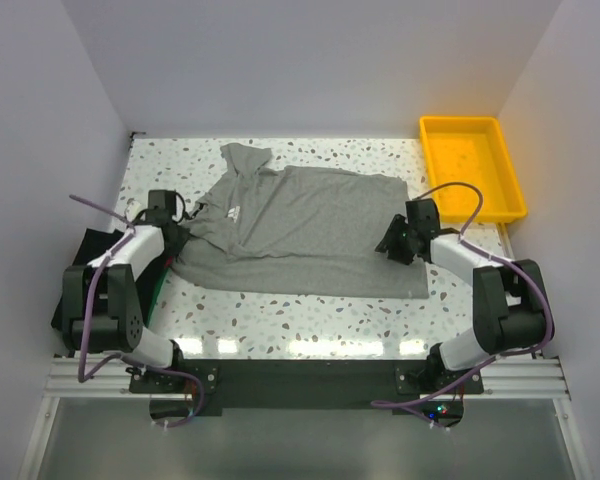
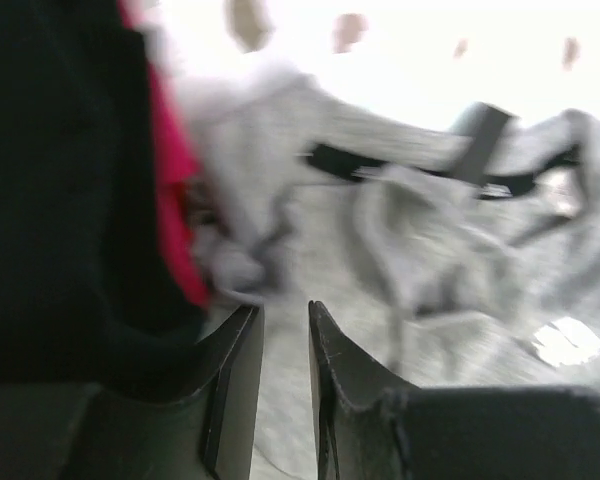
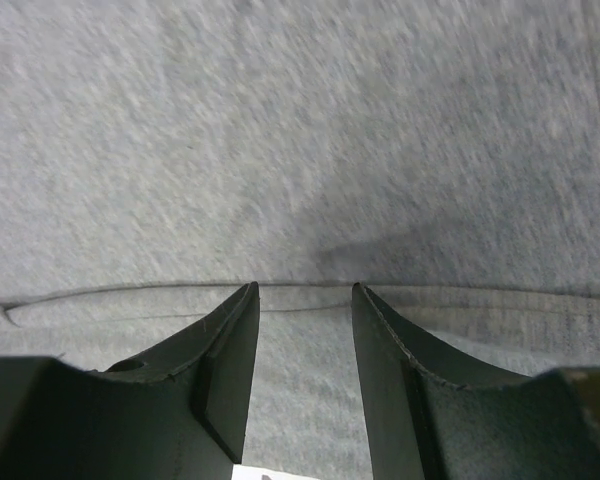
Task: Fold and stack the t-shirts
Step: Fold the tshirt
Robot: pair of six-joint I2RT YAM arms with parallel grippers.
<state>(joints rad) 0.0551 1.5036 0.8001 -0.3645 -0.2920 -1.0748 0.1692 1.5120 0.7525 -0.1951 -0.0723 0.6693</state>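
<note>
Right hand half-open, tips at t-shirt hem.

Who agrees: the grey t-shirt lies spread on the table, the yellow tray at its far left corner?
The top external view shows the yellow tray at the far right corner, not left; the grey t-shirt lies spread on the table.

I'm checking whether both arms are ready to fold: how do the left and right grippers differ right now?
The left gripper shows a narrow gap between its fingers; the right gripper stands clearly wider. The left one is at the sleeve end of the grey t-shirt, beside a dark folded pile; the right one is at its hem. Shared: both sit low at the shirt's edge.
</note>
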